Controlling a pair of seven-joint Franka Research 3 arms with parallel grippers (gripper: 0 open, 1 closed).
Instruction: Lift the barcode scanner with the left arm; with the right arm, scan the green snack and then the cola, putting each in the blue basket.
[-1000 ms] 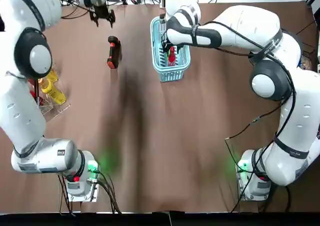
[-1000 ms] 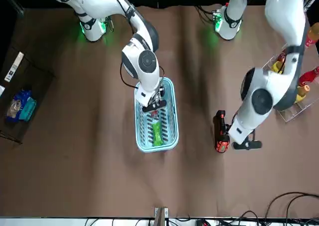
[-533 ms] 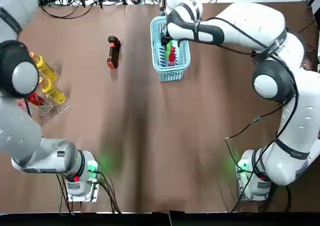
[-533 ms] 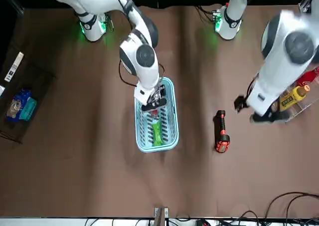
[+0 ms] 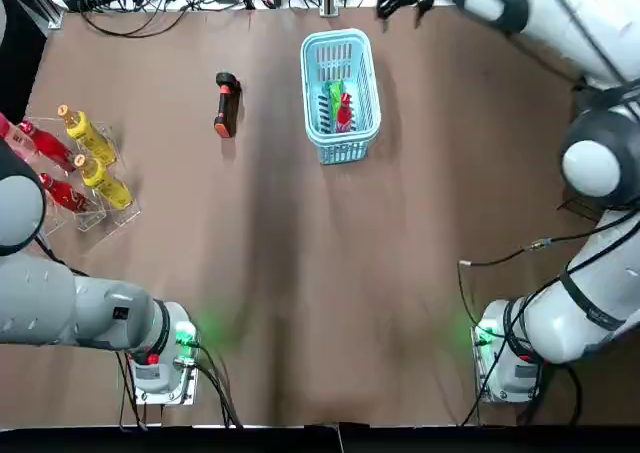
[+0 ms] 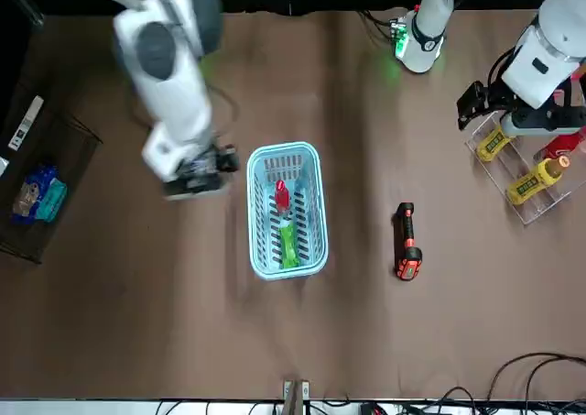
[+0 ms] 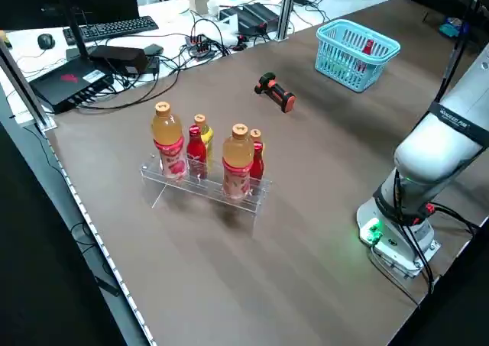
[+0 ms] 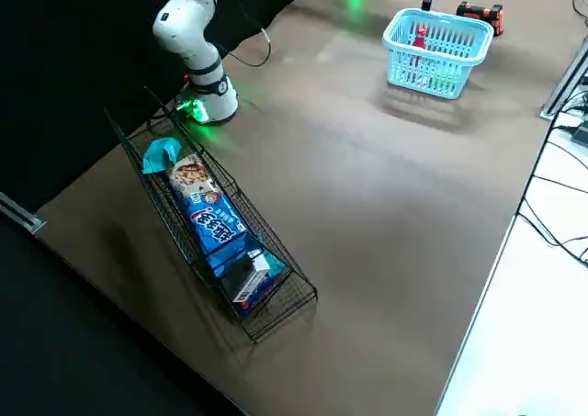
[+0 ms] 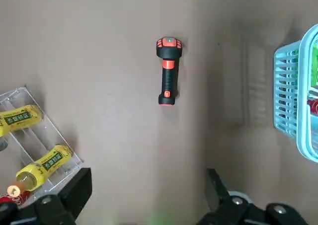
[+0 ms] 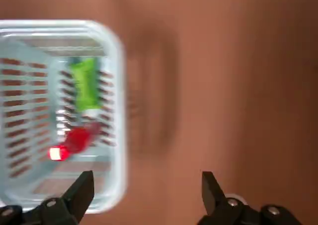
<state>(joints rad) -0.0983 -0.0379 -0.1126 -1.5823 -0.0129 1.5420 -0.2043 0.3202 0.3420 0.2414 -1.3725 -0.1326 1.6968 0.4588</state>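
The black and orange barcode scanner (image 5: 226, 103) lies flat on the brown table, left of the blue basket (image 5: 341, 143). Inside the basket rest the green snack (image 5: 336, 96) and the red cola (image 5: 345, 112). My right gripper (image 10: 146, 192) is open and empty, raised off the basket's right side (image 6: 197, 170). My left gripper (image 9: 146, 195) is also open and empty, high above the table near the bottle rack (image 6: 478, 103). From there the scanner (image 9: 167, 71) shows well clear of its fingers.
A clear rack of yellow and red bottles (image 5: 85, 168) stands at the table's left edge. A black wire basket of snack packs (image 8: 216, 223) sits at the right side. Cables and electronics (image 7: 114, 56) line the far edge beyond the table.
My right gripper has risen out of the basket and swung away to its right, leaving the cola inside. My left gripper has pulled back from the scanner toward the bottle rack.
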